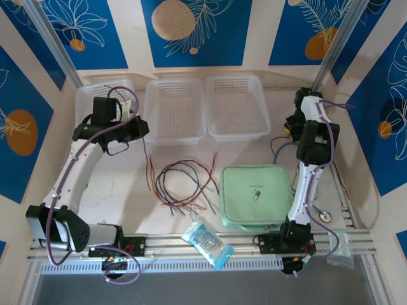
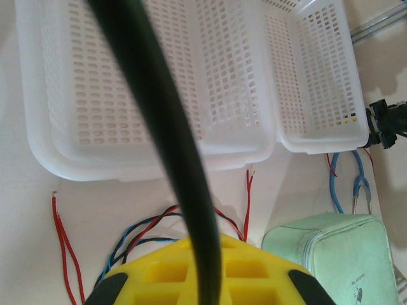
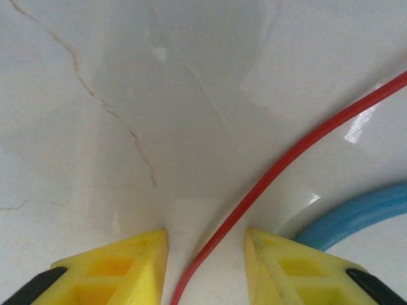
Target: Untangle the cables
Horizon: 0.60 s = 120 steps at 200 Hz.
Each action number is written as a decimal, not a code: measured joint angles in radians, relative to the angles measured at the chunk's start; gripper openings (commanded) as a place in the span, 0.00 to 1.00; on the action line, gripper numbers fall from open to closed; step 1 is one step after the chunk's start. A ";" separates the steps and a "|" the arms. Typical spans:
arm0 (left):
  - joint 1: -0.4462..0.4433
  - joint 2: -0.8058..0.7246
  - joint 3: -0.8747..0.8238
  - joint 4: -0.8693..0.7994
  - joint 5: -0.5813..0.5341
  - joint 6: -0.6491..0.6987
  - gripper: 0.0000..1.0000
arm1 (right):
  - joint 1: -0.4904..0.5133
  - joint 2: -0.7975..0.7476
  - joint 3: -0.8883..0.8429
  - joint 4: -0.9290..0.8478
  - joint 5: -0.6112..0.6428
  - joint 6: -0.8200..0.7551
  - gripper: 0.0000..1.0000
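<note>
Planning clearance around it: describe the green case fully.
The green case is pale mint, square with rounded corners, soft-looking fabric, a seam round its edge and a pill print on top. It lies flat on the table, right of the cables, in front of the right basket. The right arm crosses its right edge in the top view.

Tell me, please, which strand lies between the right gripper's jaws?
The thin red wire; it runs between the right gripper's open jaws, while the thick blue tube passes outside them.
</note>
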 measured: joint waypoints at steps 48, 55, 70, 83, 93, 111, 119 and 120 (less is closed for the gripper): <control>0.000 0.000 0.000 0.000 0.000 0.000 0.00 | 0.018 0.030 0.056 -0.023 0.017 0.050 0.06; 0.000 0.000 0.000 0.000 0.000 0.000 0.00 | 0.018 0.030 0.055 -0.021 0.014 0.061 0.02; 0.000 0.000 0.001 -0.001 0.000 0.000 0.00 | 0.017 0.018 0.037 -0.006 0.005 0.088 0.00; 0.000 0.000 0.010 -0.005 0.000 0.000 0.00 | 0.016 -0.016 -0.019 0.034 -0.014 0.105 0.00; 0.000 -0.001 0.022 -0.005 0.000 0.001 0.00 | 0.016 -0.049 -0.073 0.059 -0.027 0.118 0.00; 0.000 -0.005 0.049 -0.009 0.001 0.001 0.00 | 0.030 -0.115 -0.138 0.077 -0.040 0.138 0.00; 0.000 -0.005 0.062 -0.009 0.005 0.001 0.00 | 0.039 -0.148 -0.153 0.089 -0.043 0.143 0.00; 0.000 -0.005 0.064 -0.009 0.005 0.001 0.00 | 0.041 -0.154 -0.155 0.089 -0.043 0.144 0.00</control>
